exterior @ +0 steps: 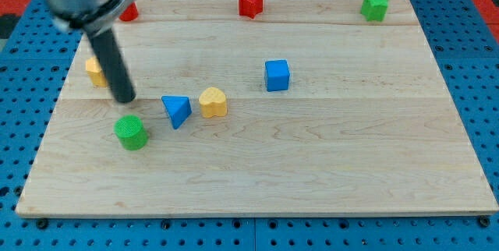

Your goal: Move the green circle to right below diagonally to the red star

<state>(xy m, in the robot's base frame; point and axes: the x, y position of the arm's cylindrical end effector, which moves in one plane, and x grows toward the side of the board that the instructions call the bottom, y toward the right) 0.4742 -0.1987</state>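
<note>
Your board is a pale wooden table top (327,165) lying on a blue pegboard surface (475,64).

Nearest the view's bottom sits the green circle, a short green cylinder block (131,132), at the view's lower left. It stands upright, apart from all other blocks.

My tip (123,98), the lower end of the dark rod, is just above the green circle in the view, slightly to its left; a thin gap may separate them, contact cannot be told. There are no jaws on this rig, so nothing is grasped or released.

To the right of the green circle: 1 blue triangular block (177,111), then 1 yellow heart-like block (212,102) just beside it, not clearly touching.

Further up, 1 blue cube (277,75) near the board's middle. At the left, 1 yellow block (95,71), partly hidden by the rod; shape unclear.

Far edge, view's top: 1 red block (129,12) mostly hidden behind the arm, the red star (250,3), and 1 green star-like block (375,6) at the right. The green circle is well apart from the red star, down and to the left.
</note>
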